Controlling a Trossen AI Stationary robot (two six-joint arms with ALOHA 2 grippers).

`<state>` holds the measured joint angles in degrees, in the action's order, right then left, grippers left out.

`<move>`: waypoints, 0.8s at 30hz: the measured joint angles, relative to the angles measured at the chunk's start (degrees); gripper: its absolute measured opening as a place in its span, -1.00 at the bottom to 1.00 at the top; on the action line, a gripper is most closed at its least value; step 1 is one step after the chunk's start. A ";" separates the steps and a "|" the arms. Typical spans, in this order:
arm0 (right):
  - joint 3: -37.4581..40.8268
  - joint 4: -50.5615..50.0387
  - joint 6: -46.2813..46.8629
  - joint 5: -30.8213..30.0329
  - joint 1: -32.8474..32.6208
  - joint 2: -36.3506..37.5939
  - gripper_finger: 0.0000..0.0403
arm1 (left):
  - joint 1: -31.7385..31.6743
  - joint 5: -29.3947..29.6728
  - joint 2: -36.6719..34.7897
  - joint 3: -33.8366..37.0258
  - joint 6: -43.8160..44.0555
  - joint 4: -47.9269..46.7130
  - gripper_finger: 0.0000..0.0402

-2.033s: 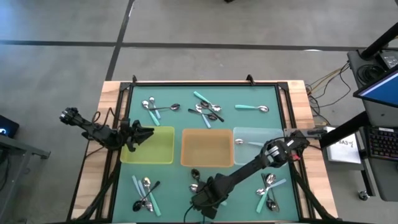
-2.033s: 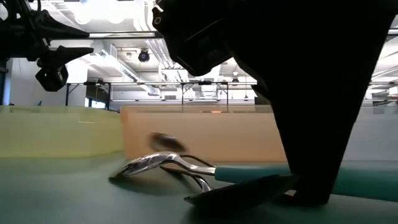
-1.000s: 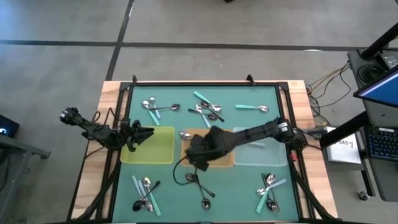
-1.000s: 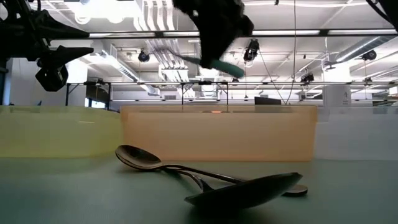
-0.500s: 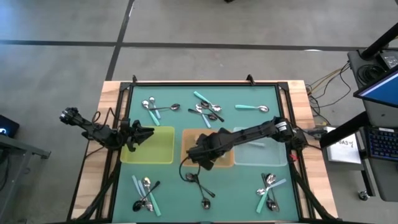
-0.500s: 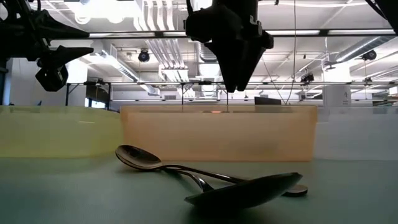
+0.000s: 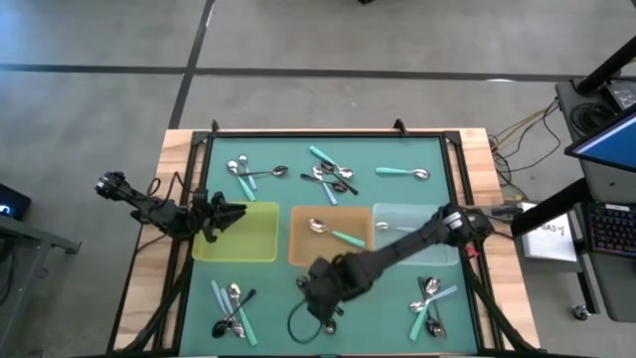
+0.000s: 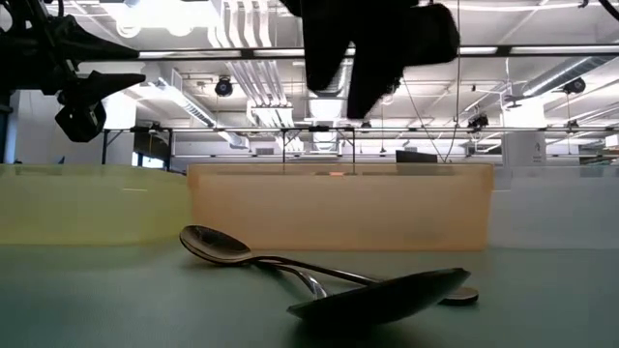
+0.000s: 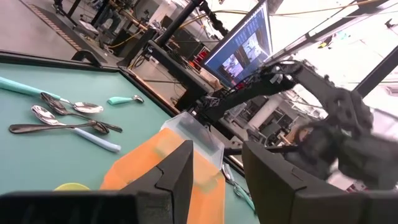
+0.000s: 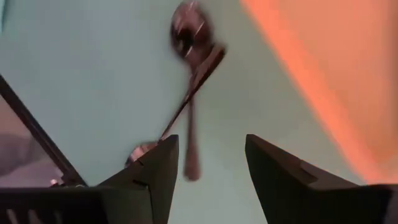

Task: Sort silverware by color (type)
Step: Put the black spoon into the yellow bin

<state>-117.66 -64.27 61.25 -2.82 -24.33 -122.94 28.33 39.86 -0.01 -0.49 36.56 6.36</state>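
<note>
teal-handled spoon (image 7: 335,232), shiny bowl, orange tray (image 7: 300,253)

Right arm stretched from its base at the desk's right edge diagonally toward the front centre, wrist low over the desk. Right gripper (image 7: 320,291) points downward, its two dark fingers (image 10: 149,171) spread apart with nothing between them. Left arm extends in from the left edge, roughly level, held above the desk surface. Left gripper (image 7: 231,214) aims toward the middle of the desk, fingers (image 9: 177,171) parted, gap between them empty.
</note>
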 joint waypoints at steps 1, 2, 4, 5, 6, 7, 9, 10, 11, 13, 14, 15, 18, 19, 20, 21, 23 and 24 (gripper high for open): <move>0.04 0.33 1.01 -0.10 -0.78 -0.85 -0.15 | 0.00 0.01 0.00 0.00 0.00 0.00 -0.40; 0.10 0.52 1.92 -0.16 -1.40 -1.68 -0.16 | 0.00 0.01 0.00 0.00 0.00 -0.02 -0.40; 0.10 1.61 3.48 -0.20 -2.32 -3.46 -0.17 | 0.00 0.02 0.00 0.00 0.00 -0.09 -0.40; 0.10 2.46 3.83 -0.18 -2.67 -4.26 -0.17 | 0.00 0.02 0.00 0.00 0.00 0.01 -0.40; 0.10 3.11 4.10 -0.18 -2.91 -5.08 -0.17 | 0.00 0.02 0.00 0.00 0.00 -0.01 -0.40; 0.10 3.55 4.29 -0.18 -3.07 -5.76 -0.17 | 0.00 0.00 0.00 0.00 0.00 -0.03 -0.40; 0.10 3.88 4.82 -0.21 -3.20 -7.12 -0.16 | 0.00 0.02 0.00 0.00 -0.01 0.00 -0.40; 0.10 3.61 4.84 -0.40 -3.19 -7.62 -0.16 | -0.01 0.01 0.00 0.00 0.00 -0.03 -0.40; 0.10 3.39 4.81 -0.82 -3.17 -8.13 -0.17 | 0.00 0.02 0.00 0.00 0.00 -0.04 -0.40; 0.10 3.53 4.73 -1.67 -3.17 -8.68 -0.17 | 0.00 0.02 0.00 0.00 0.00 0.03 -0.40; 0.09 3.59 4.55 -1.73 -3.16 -9.05 -0.17 | 0.00 0.02 0.00 0.00 -0.02 -0.01 -0.40; 0.08 3.69 4.40 -1.75 -3.15 -9.20 -0.17 | 0.00 0.02 0.00 0.00 -0.02 0.02 -0.40; 0.08 3.69 4.13 -1.88 -3.04 -9.79 -0.17 | 0.00 0.01 0.00 0.00 0.00 0.01 -0.40; 0.08 3.65 4.13 -2.17 -3.04 -9.97 -0.17 | 0.00 0.02 0.00 0.00 -0.01 0.01 -0.40; 0.08 3.68 4.11 -2.82 -3.04 -10.08 -0.17 | 0.00 0.02 0.00 0.00 0.00 0.01 -0.40; 0.08 3.68 4.07 -3.59 -3.04 -10.19 -0.17 | 0.00 0.02 0.00 0.00 0.00 0.01 -0.40; 0.08 3.68 4.09 -5.03 -3.00 -10.56 -0.17 | 0.00 0.02 0.00 0.00 0.00 0.01 -0.40; 0.06 3.68 4.08 -5.24 -2.92 -10.71 -0.17 | 0.00 0.02 0.00 0.00 -0.02 0.01 -0.40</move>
<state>-117.60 -60.60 65.33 -8.06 -27.25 -133.64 28.34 39.88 -0.01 -0.49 36.53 6.37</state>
